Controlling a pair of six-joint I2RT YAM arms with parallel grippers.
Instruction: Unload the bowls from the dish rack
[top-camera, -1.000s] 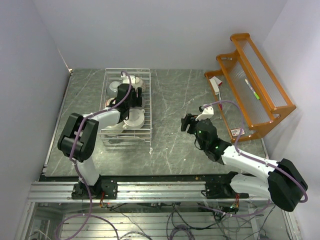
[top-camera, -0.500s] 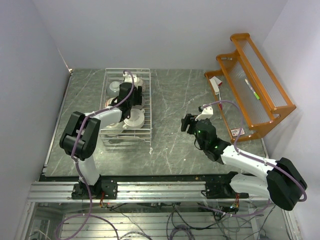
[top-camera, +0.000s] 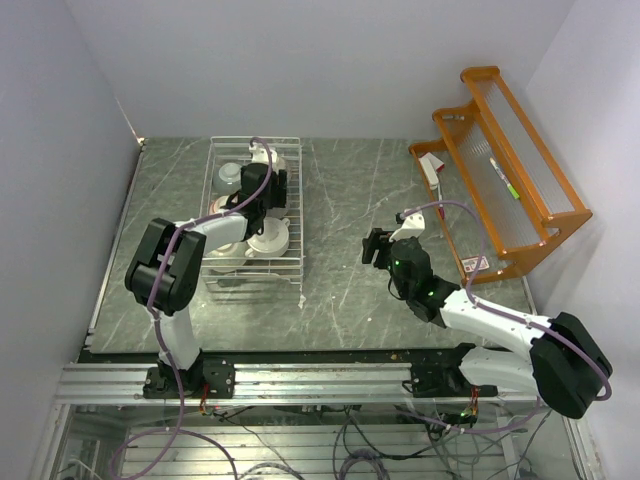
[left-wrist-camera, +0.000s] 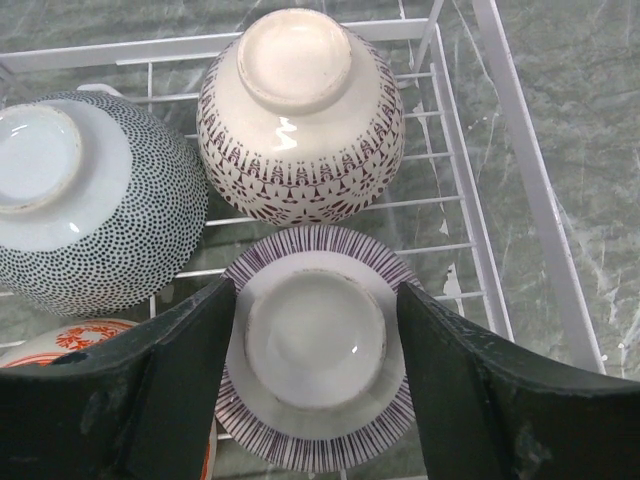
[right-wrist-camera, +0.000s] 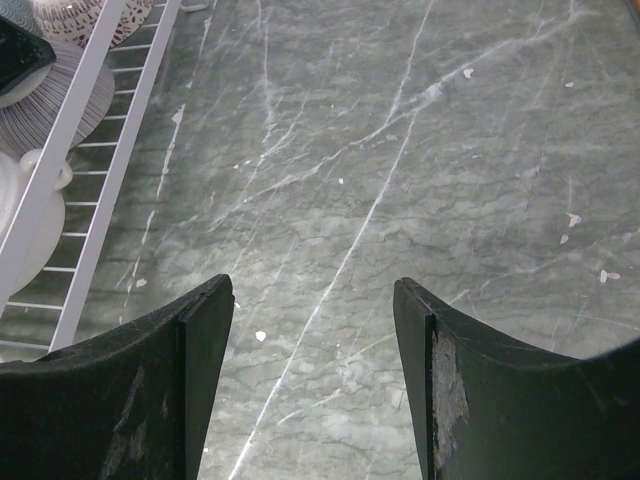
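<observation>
**The left gripper (left-wrist-camera: 315, 290) is moving deeper into the dish rack (left-wrist-camera: 520, 170) for a striped bowl (left-wrist-camera: 315, 345).**
The left arm is sliding toward the far end of the dish rack. Its gripper is now hanging wide apart over the upside-down striped bowl, one finger on each side, not squeezing yet. This bowl is sitting inside the rack by its right wall, next to the triangle-patterned bowl (left-wrist-camera: 300, 120) and the dotted bowl (left-wrist-camera: 90, 200). So a pick-up is getting ready, I think. The right gripper (right-wrist-camera: 315, 290) is waiting released over the worktop (right-wrist-camera: 450, 150) to the right of the rack, holding nothing.

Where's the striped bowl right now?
Left wrist view: the striped bowl sits upside down in the dish rack, straddled by the left pincer, beside the triangle-patterned bowl.
</observation>
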